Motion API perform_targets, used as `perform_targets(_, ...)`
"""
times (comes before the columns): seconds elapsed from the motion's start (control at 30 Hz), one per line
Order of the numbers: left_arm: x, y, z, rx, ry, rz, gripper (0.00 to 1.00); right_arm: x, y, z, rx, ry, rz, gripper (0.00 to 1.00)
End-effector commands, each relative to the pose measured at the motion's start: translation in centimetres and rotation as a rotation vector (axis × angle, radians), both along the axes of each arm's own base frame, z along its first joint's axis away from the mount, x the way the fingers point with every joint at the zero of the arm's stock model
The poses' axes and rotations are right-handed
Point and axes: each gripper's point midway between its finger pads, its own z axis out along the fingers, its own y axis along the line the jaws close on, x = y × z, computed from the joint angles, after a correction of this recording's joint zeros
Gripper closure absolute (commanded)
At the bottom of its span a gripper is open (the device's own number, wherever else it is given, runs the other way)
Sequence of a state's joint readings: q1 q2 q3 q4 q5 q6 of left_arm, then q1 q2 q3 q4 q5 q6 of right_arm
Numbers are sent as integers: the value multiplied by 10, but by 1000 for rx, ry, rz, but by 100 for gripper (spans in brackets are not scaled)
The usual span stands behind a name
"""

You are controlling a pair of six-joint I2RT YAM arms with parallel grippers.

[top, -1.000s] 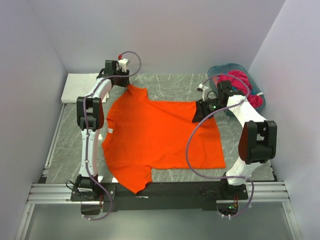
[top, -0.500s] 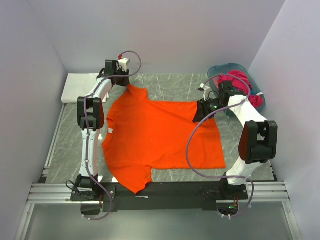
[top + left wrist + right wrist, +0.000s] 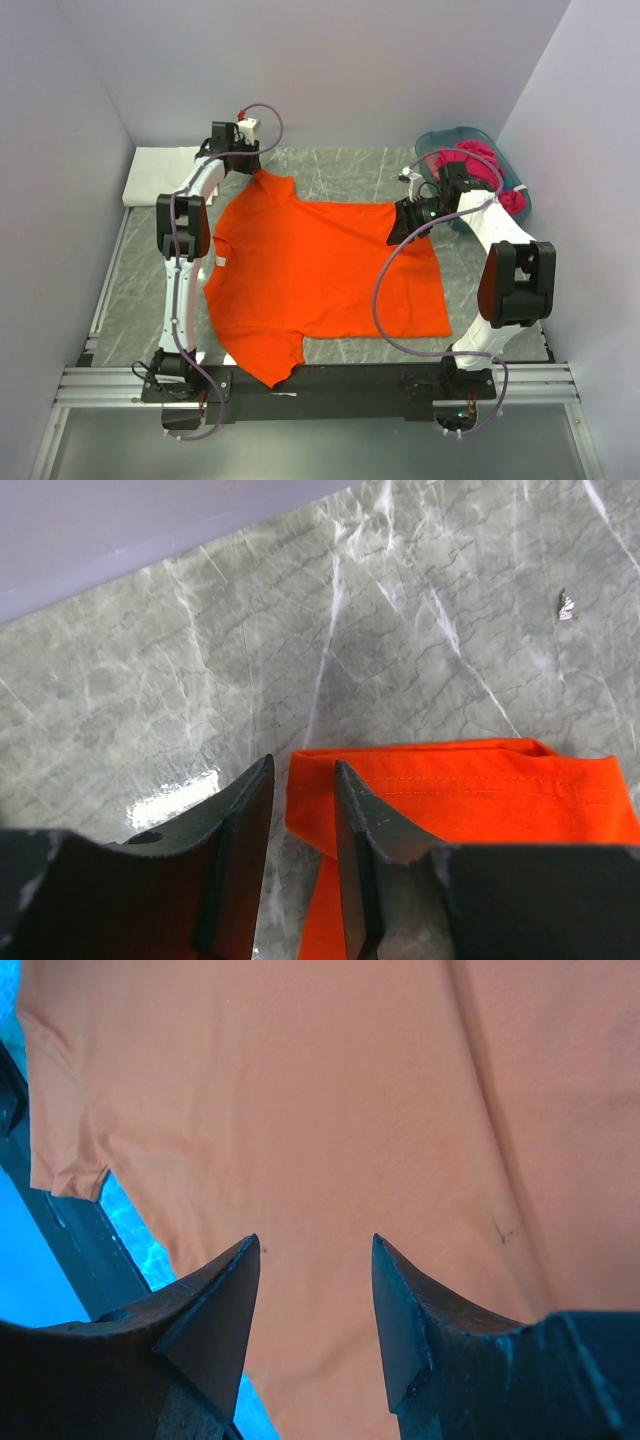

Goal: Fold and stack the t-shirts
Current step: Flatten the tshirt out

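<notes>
A bright orange t-shirt [image 3: 320,270] lies spread flat on the grey marble table, neck to the left. My left gripper [image 3: 252,165] hangs at the tip of its far sleeve [image 3: 470,790]. The left gripper [image 3: 304,763] is open by a narrow gap, and the sleeve's hemmed corner shows between the fingers, with bare table beside it. My right gripper [image 3: 398,222] hovers over the shirt's far right corner. In the right wrist view the gripper [image 3: 316,1240] is open, with smooth orange cloth [image 3: 330,1090] beneath and nothing between its fingers. Magenta t-shirts [image 3: 485,165] are heaped in the basket.
A teal plastic basket [image 3: 450,137] stands at the back right corner, close behind the right arm. A folded white cloth [image 3: 160,172] lies at the back left by the wall. Walls close in on three sides. The black rail [image 3: 340,378] runs along the near edge.
</notes>
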State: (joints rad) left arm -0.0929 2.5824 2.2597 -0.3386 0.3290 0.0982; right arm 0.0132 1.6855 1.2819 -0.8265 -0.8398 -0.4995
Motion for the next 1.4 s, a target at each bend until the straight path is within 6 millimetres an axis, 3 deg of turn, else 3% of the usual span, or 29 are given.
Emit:
perform_targets(0.0, 9, -6, 16, -24, -48, -18, 64, 2, 0, 10, 18, -30, 10, 44)
perform_targets(0.2, 8, -6, 11, -17, -40, -20, 67, 2, 1, 12, 24, -33, 11, 44)
perform_targets(0.3, 8, -5, 12, -18, -42, -20, 81, 1, 1, 12, 23, -34, 13, 44)
perform_targets(0.37, 9, -5, 14, -21, -45, -14, 100, 1, 1, 11, 23, -31, 12, 44)
perform_targets(0.47, 12, -5, 21, -27, -63, -9, 100, 2, 0, 11, 20, -33, 13, 44)
perform_targets(0.57, 12, -8, 42, -41, -102, -15, 100, 6, -4, 8, -9, -41, -7, 44)
perform_targets(0.73, 9, -9, 72, -52, -164, -25, 100, 50, -34, -1, -185, -94, -176, 44)
perform_targets(0.77, 7, -9, 76, -52, -167, -30, 100, 62, -47, -12, -257, -88, -228, 44)
perform_targets(0.8, 6, -9, 76, -52, -166, -33, 100, 68, -52, -14, -286, -90, -246, 44)
perform_targets(0.83, 5, -9, 78, -49, -169, -35, 100, 82, -69, -12, -317, -106, -292, 45)
perform_targets(0.87, 4, -9, 78, -46, -168, -37, 100, 88, -78, -24, -359, -83, -316, 47)
perform_targets(1.03, 1, -6, 77, -55, -162, -35, 100, 123, -96, -18, -408, -138, -368, 50)
perform_targets(1.1, 1, -3, 78, -64, -160, -26, 100, 131, -101, -30, -447, -119, -355, 50)
perform_targets(1.13, 1, -2, 80, -71, -165, -21, 100, 144, -103, -21, -453, -144, -356, 50)
perform_targets(1.17, 0, -1, 81, -73, -164, -20, 100, 144, -104, -35, -468, -103, -332, 50)
perform_targets(1.33, -1, 2, 82, -82, -162, -15, 100, 168, -114, -37, -516, -123, -333, 51)
perform_targets(1.37, 0, 3, 82, -82, -162, -12, 100, 170, -115, -47, -525, -101, -328, 52)
